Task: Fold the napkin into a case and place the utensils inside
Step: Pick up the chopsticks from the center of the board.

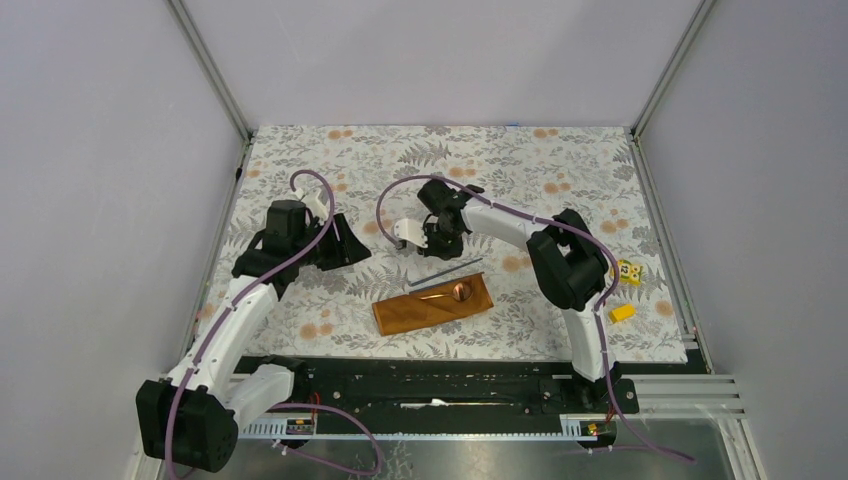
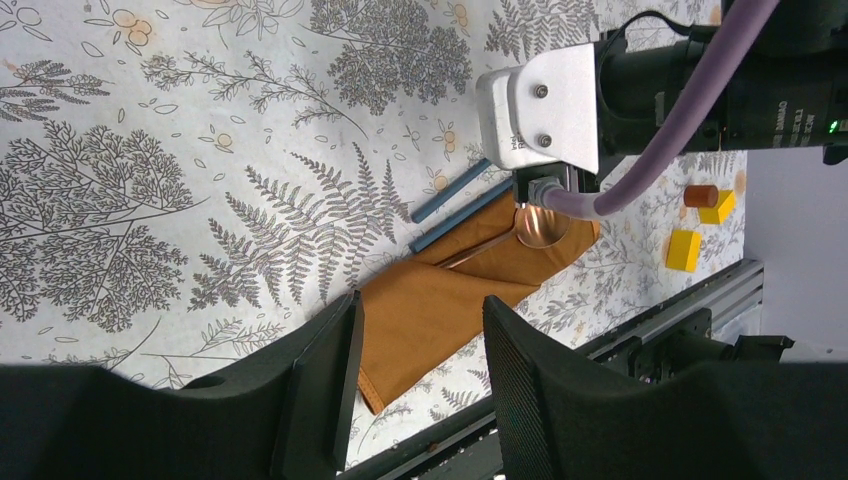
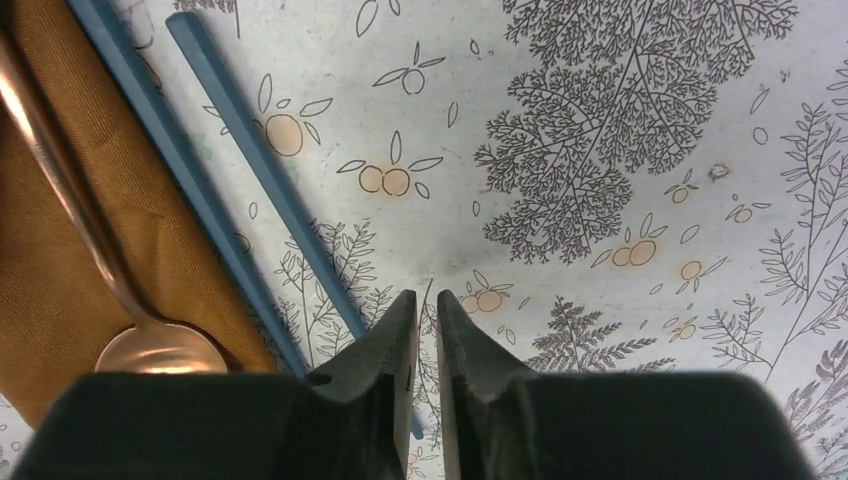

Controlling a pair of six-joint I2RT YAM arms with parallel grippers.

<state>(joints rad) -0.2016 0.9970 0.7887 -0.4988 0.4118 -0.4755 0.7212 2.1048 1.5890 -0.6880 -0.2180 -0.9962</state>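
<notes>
The rust-orange napkin is folded into a narrow case (image 1: 415, 313) lying at the tablecloth's front middle. A copper spoon (image 1: 455, 293) lies in it, handle tucked under the diagonal edge, bowl (image 3: 160, 350) showing. Two dark rods (image 1: 445, 272) lie side by side on the tablecloth along the case's far edge, outside it (image 3: 265, 170). My right gripper (image 1: 437, 243) hovers just behind them, jaws a narrow slit apart (image 3: 427, 295), one rod's end beneath the slit, not pinched. My left gripper (image 2: 420, 300) is open and empty, left of the case (image 2: 440, 310).
Two small yellow blocks (image 1: 628, 270) (image 1: 622, 312) sit at the right side of the floral tablecloth (image 1: 330, 160). The black base rail (image 1: 430, 380) runs along the near edge. Frame posts and grey walls bound the back and sides.
</notes>
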